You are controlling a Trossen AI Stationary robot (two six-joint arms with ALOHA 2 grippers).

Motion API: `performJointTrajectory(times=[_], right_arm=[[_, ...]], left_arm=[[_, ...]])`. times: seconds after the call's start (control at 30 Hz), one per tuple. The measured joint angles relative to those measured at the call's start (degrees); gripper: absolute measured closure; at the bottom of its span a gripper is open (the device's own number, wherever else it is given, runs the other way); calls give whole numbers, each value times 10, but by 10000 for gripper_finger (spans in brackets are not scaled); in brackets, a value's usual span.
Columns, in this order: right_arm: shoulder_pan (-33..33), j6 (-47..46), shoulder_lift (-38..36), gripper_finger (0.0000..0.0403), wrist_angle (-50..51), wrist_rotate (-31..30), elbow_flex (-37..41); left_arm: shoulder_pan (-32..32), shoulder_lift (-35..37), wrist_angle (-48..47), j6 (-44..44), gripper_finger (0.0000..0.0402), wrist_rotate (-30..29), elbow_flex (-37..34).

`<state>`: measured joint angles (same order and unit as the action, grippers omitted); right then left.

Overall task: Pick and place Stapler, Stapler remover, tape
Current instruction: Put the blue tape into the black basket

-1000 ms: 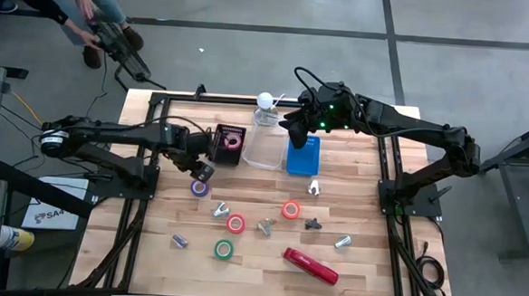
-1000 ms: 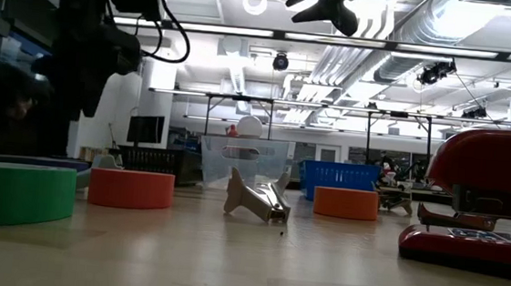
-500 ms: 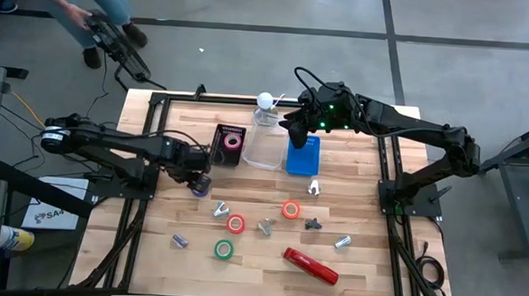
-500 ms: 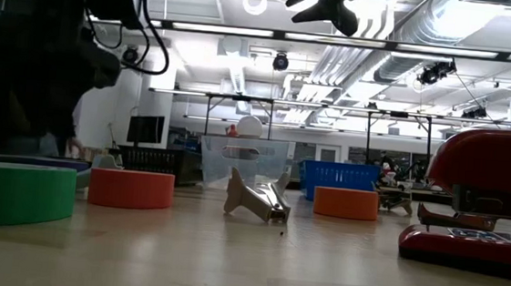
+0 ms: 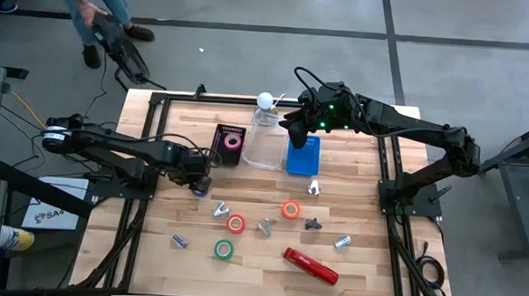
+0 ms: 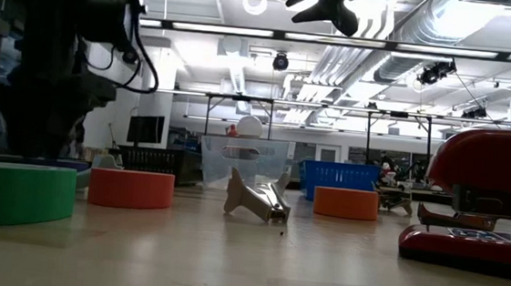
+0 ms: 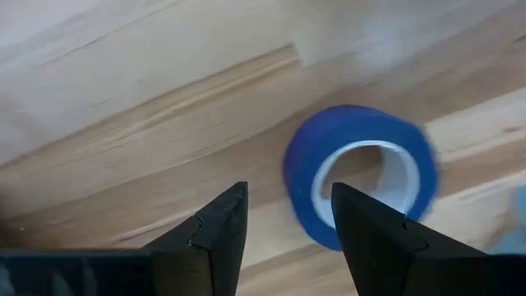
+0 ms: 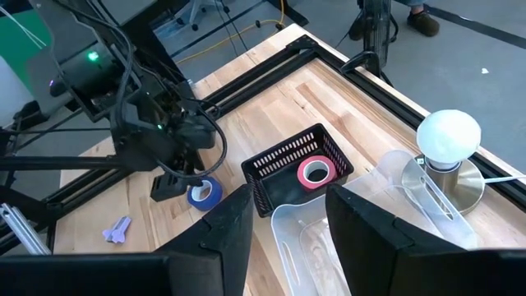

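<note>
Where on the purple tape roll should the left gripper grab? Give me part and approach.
Probably best to pinch the ring wall of the purple tape roll: one finger in the pale core, one outside. Come straight down, since it lies flat, hole up, and the open left gripper hangs over its edge.

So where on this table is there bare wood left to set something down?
Bare wood runs along the table's near right edge, beyond the stapler, and at the near left corner beside the green tape. The middle is crowded with tape rolls and small metal pieces, and the far edge holds the black basket, clear bin and blue tray.
</note>
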<state>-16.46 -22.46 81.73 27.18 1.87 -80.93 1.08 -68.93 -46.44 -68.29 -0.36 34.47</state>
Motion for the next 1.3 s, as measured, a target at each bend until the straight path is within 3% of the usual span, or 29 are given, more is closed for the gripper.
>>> performJointTrajectory(times=[0.47,0.63,0.87,1.13,1.3], right_arm=[[0,0,0,258,2,-15,0],[0,0,0,256,4,-15,0],[0,0,0,257,4,-15,0],[0,0,0,257,4,-15,0],[0,2,0,258,5,-15,0]], left_arm=[[0,-66,44,9,232,22,-2],[0,-70,40,10,269,25,-1],[0,-71,37,24,358,28,-2],[0,-61,53,62,364,44,3],[0,-41,47,98,364,24,41]])
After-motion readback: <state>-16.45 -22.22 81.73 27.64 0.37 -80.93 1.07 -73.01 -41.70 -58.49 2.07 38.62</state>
